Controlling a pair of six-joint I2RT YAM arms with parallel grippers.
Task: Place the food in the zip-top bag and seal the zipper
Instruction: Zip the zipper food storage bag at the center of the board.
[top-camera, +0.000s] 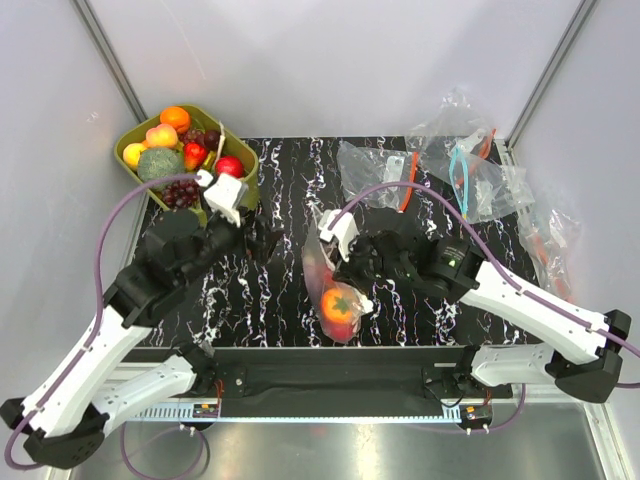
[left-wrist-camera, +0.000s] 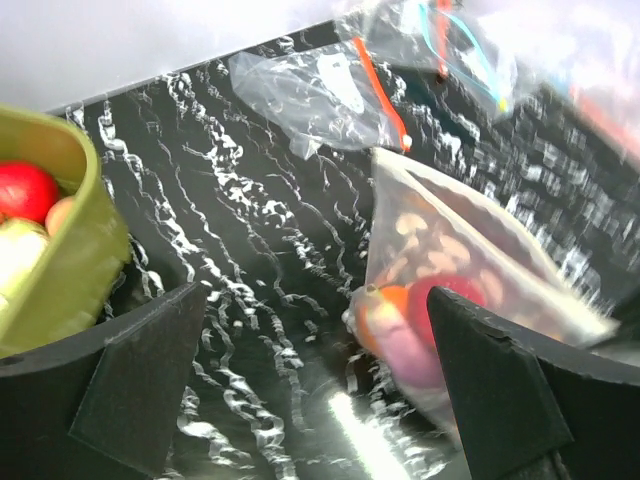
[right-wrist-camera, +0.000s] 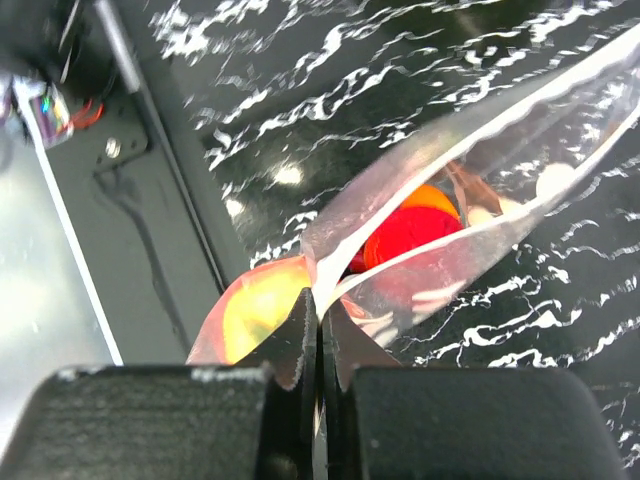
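Nothing legible anywhere: no lettering, brand, number or sign to read on bag (top-camera: 320, 266), only plain white dots; none on tub (top-camera: 124, 152) or table (top-camera: 280, 180) either.

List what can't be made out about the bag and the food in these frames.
- How far the zipper is sealed: in the right wrist view it is blurred, cut off at the right edge, and its near end is pinched in the shut right hand.
- How many pieces of food are in the zip-top bag: they overlap, and the plastic glares.
- Most of the tub contents: cut off by the left edge of the left wrist view.
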